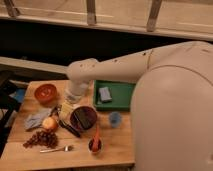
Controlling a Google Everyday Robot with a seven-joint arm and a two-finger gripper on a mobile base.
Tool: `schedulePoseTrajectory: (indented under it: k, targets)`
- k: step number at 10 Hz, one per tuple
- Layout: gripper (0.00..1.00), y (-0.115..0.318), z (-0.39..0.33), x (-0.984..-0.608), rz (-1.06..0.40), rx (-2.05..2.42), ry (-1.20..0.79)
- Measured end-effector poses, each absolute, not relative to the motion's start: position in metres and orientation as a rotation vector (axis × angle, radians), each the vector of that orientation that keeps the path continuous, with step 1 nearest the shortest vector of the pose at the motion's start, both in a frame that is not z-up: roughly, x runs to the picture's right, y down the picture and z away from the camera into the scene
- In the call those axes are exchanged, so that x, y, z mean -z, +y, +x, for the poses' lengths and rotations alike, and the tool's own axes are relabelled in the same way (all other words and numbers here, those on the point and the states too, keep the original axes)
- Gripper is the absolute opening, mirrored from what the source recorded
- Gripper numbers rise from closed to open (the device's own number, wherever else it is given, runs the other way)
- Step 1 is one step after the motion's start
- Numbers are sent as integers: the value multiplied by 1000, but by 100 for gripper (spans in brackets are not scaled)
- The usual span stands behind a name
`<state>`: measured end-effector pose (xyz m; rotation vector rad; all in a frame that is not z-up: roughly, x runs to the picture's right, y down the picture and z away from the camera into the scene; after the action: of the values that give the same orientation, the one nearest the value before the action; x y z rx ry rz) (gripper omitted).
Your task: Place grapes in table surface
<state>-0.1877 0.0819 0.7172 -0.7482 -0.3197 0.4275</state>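
The grapes (41,138), a loose bunch of small dark reddish berries, lie on the front left of the light wooden table surface (120,149). My gripper (65,109) hangs below the white wrist, just left of a dark bowl (83,118). It is above and to the right of the grapes, apart from them. The wrist hides much of the gripper.
A round orange fruit (49,123) and a grey cloth (34,119) lie just behind the grapes. A fork (56,149) lies in front of them. An orange bowl (45,92) stands back left. A green tray (124,96) holds a grey block (105,94). A blue cup (115,119) and a small dark cup (94,144) stand nearby.
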Motion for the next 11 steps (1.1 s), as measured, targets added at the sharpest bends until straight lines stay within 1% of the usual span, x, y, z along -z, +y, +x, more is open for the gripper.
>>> schedulePoseTrajectory:
  k: [2, 6, 11]
  targets:
    - [80, 96, -216, -719, -786, -385, -336]
    - [80, 122, -243, -723, -846, -320, -339]
    - [80, 159, -243, -731, -906, -327, -209]
